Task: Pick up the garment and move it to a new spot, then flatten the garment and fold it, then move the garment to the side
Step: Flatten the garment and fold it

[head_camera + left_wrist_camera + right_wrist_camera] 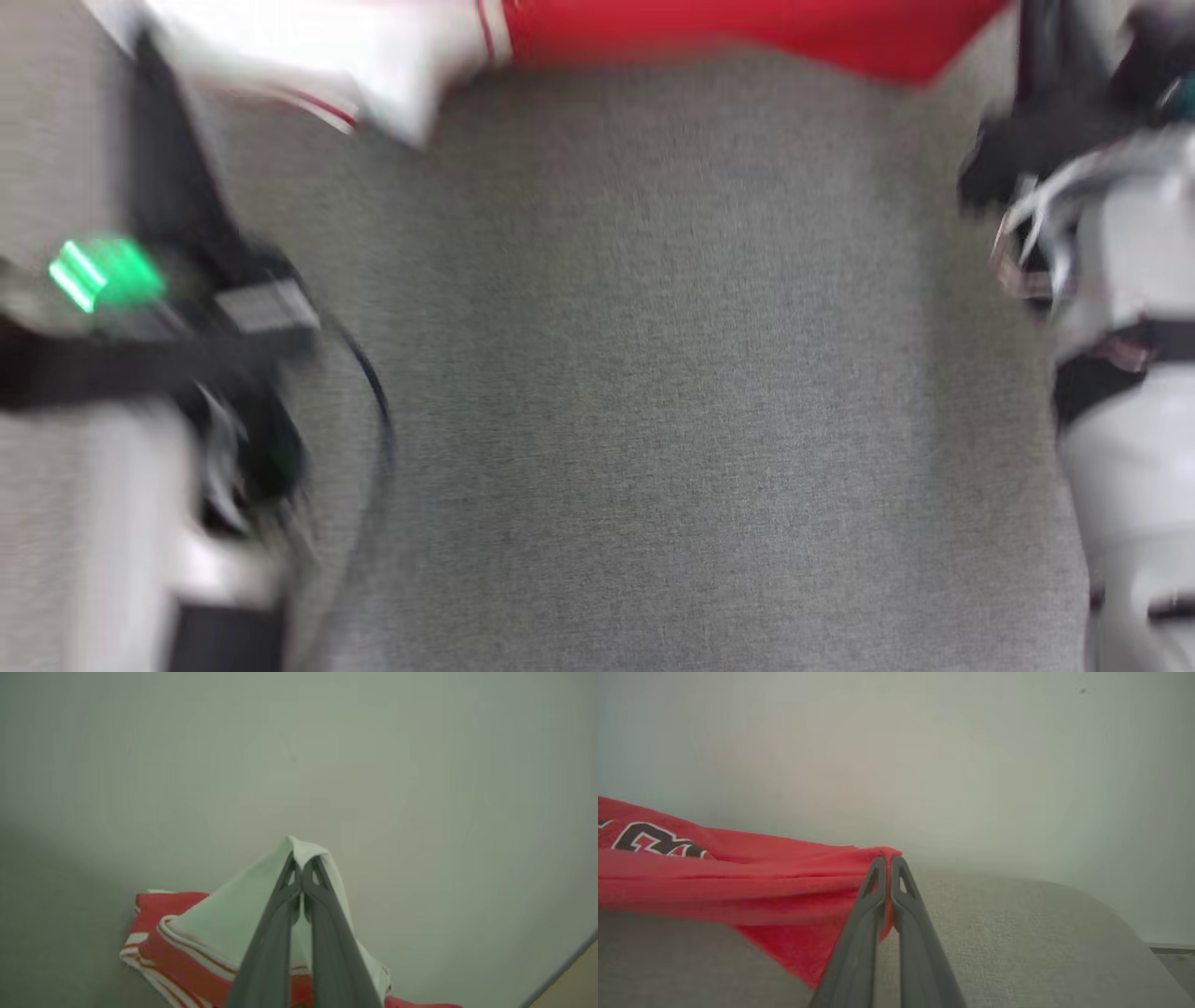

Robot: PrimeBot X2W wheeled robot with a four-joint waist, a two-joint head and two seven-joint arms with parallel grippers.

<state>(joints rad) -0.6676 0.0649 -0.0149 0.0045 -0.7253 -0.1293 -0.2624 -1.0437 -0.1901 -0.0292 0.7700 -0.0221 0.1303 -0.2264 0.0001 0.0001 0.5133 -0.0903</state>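
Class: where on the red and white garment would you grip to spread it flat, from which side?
Likely both outer ends of the garment, each from its own side: white corner for the left gripper, red corner for the right gripper. There it stretches between them.

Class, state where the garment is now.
The garment stretches across the top of the head view, over the grey surface, white end pinched by the left gripper, red end by the right gripper.
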